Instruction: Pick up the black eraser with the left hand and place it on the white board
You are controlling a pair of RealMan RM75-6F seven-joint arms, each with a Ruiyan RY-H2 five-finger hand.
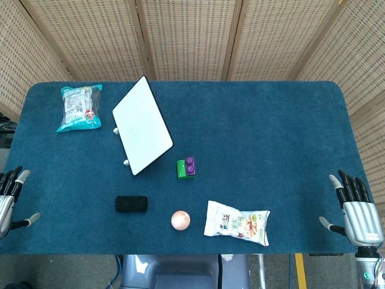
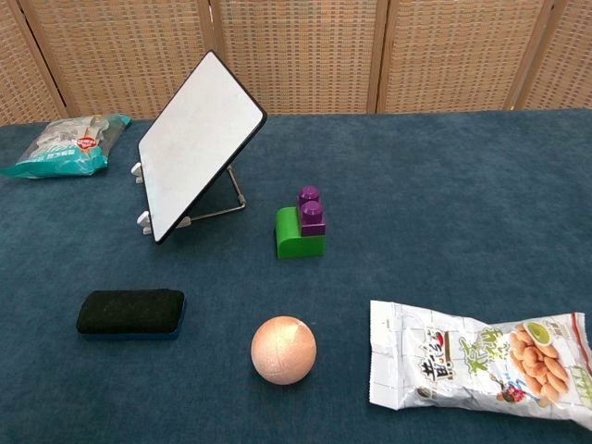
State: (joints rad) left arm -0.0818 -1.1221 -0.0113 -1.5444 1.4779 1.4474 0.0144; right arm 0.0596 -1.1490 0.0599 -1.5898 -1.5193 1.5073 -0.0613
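The black eraser (image 1: 131, 204) lay flat on the blue table (image 1: 271, 132) near its front edge, left of centre, with nothing touching it. Farther back and slightly to its right stood the white board (image 1: 142, 125), tilted on a small metal stand, its face turned toward the left and slightly to the front. The left hand (image 1: 8, 195) hung at the table's left edge, well apart from the eraser, fingers spread and holding nothing. The right hand (image 1: 357, 211) sat at the right edge near the front corner, likewise wide and empty, fingers pointing away from the robot. Neither hand showed in the chest view. Just right of the eraser, near the front, rested a pinkish ball (image 1: 180, 220), and to the right of that lay a white snack packet (image 1: 236, 223) printed with nuts. Between the board and the ball stood a green block (image 1: 184, 170) with a purple block (image 1: 190, 165) on its right half. A teal-and-white bag (image 1: 80, 106) lay in the far left corner, left of the board.
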